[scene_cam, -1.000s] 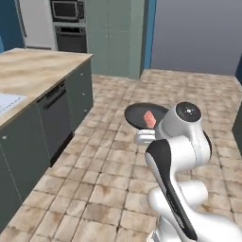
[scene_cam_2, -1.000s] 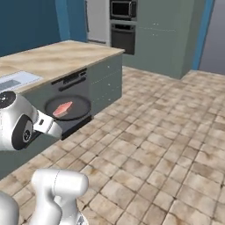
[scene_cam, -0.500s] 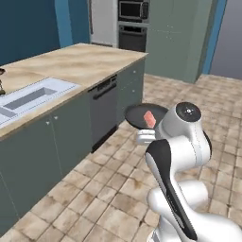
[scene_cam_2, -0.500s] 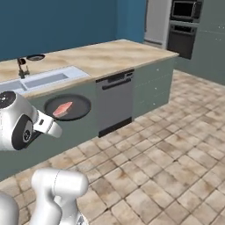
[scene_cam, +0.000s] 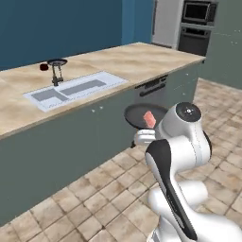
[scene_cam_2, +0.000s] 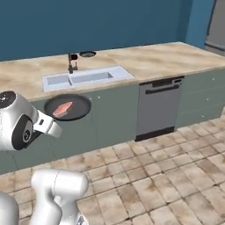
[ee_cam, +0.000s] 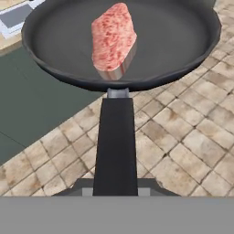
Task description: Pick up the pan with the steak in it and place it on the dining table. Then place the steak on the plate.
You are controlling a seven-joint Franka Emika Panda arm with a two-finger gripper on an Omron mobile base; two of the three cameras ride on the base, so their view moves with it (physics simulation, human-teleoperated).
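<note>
Left base view: the white arm is rising from the 5 o'clock corner and holding the pan (scene_cam: 142, 115) level in the air above the tiled floor (scene_cam: 94, 203); the steak (scene_cam: 150, 118) is lying in the pan toward its 3 o'clock side; the pan is hanging just in front of the grey-green base of the dining table (scene_cam: 28, 104), below the level of its beige top; the inset sink (scene_cam: 75, 89) is sitting at 10 o'clock from the pan, with the dark tap (scene_cam: 57, 75) behind it; the plate (scene_cam: 56, 62) is resting on the tabletop just beyond the tap, and a small dark-red object (scene_cam: 44, 67) is lying at its 9 o'clock; a built-in oven (scene_cam: 194, 28) is standing at 1 o'clock.

Right base view: the pan (scene_cam_2: 67, 107) is being carried at 9 o'clock of the frame, the steak (scene_cam_2: 63, 109) lying left of its centre; the pan is overlapping the front of the dining table (scene_cam_2: 154, 57); the sink (scene_cam_2: 88, 77) and tap (scene_cam_2: 71, 63) are at 12 o'clock from the pan; the plate (scene_cam_2: 88, 54) is beyond them; a dishwasher (scene_cam_2: 159, 105) is set into the base at 3 o'clock.

Hand view: the gripper (ee_cam: 116, 188) is clenching the pan's long handle at 6 o'clock; the pan (ee_cam: 183, 36) is extending toward 12 o'clock; the steak (ee_cam: 113, 40) is lying near its centre.
</note>
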